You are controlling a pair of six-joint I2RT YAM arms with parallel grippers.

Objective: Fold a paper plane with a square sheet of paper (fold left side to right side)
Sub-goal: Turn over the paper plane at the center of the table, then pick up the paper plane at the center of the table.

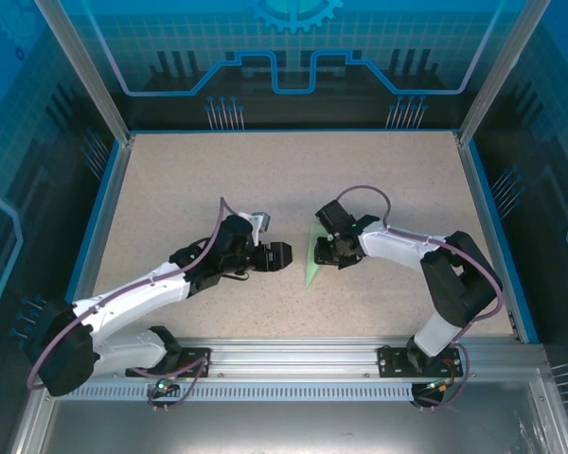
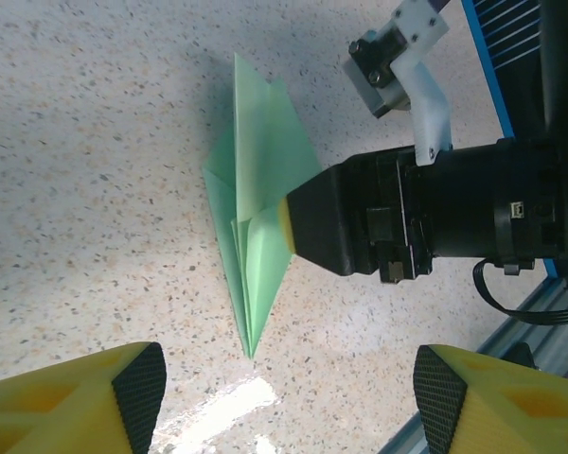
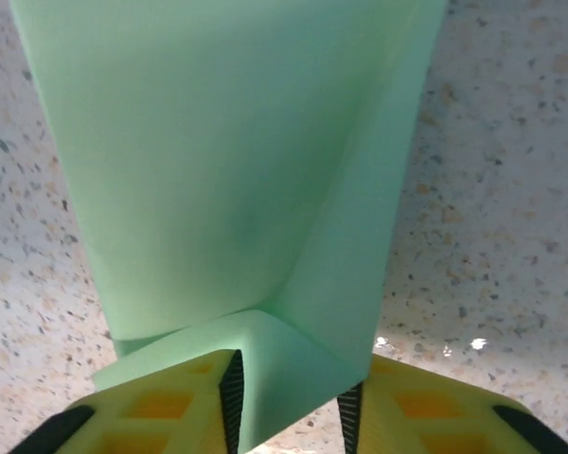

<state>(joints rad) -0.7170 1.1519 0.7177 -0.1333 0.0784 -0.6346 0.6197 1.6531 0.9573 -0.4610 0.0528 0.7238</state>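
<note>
The square sheet of paper is pale mint green and folded into a slim pointed paper plane (image 1: 311, 259). It stands on edge at the middle of the table, its point toward the near edge. My right gripper (image 1: 324, 252) is closing on its wide end; in the right wrist view the folded layers (image 3: 227, 170) fill the gap between the yellow fingers (image 3: 161, 416) of that gripper (image 3: 289, 416). My left gripper (image 1: 282, 256) is open just left of the paper and apart from it. The left wrist view has the plane (image 2: 256, 189) beyond that gripper (image 2: 289, 397), with nothing between its fingertips.
The speckled beige tabletop (image 1: 170, 189) is ringed by a blue rim and metal posts (image 1: 83, 71). An aluminium rail (image 1: 293, 355) runs along the near edge. The right arm's black wrist (image 2: 426, 218) reaches in from the right of the paper.
</note>
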